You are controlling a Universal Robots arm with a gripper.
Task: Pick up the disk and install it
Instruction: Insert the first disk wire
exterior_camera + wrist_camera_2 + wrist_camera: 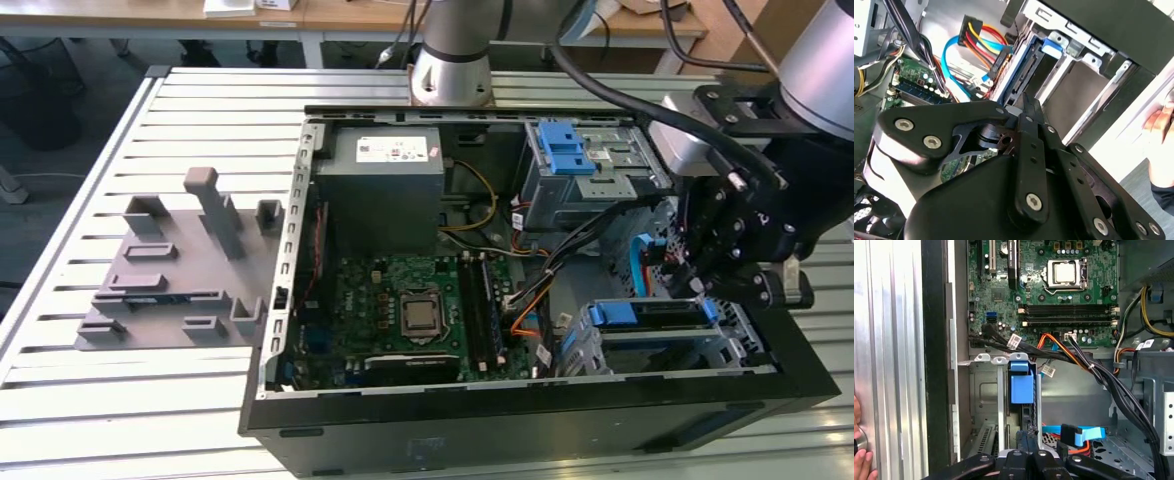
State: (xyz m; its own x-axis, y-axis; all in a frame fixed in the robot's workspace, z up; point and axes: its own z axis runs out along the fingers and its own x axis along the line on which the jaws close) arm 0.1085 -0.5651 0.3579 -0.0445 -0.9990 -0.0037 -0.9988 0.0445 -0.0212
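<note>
Black gripper, silver screws, silver-grey arm, thick black cable

We take in the whole scene in the exterior view, from high over the table, looking down and across to the arm's base at the far edge. The open computer case lies mid-frame, with the gripper over its side at the exterior view's right.

In the first wrist view we look from close range past the gripper, over the drive cage to the motherboard, with table slats alongside.

In the second wrist view we sit nearer, just behind the gripper and tilted, facing the drive cage and a corner of the motherboard.

All three views share the drive cage and motherboard.
</note>
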